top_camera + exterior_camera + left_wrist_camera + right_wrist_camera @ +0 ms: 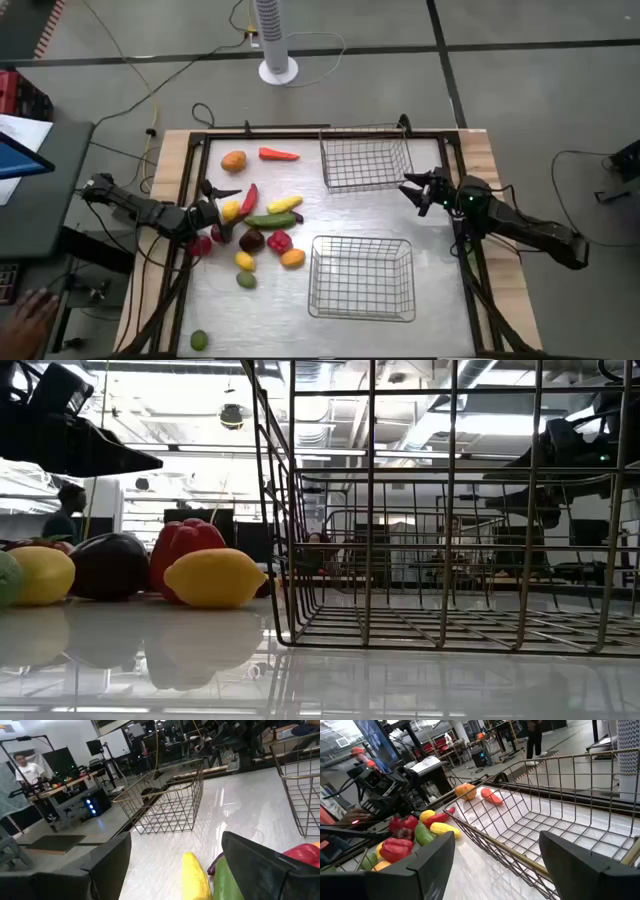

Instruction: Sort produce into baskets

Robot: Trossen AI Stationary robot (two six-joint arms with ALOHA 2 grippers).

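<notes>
Two wire baskets (362, 277) empty on table (440, 300). Left gripper (214, 212) spread over produce cluster (262, 225) near left edge. Right gripper (415, 190) spread beside far basket (366, 157).

The left arm reaches in from nine o'clock, lying low and nearly level. The left gripper (222, 212) points toward three o'clock, fingers spread. The right arm enters from three o'clock, its elbow bent. The right gripper (412, 190) points toward nine o'clock, fingers parted.
</notes>
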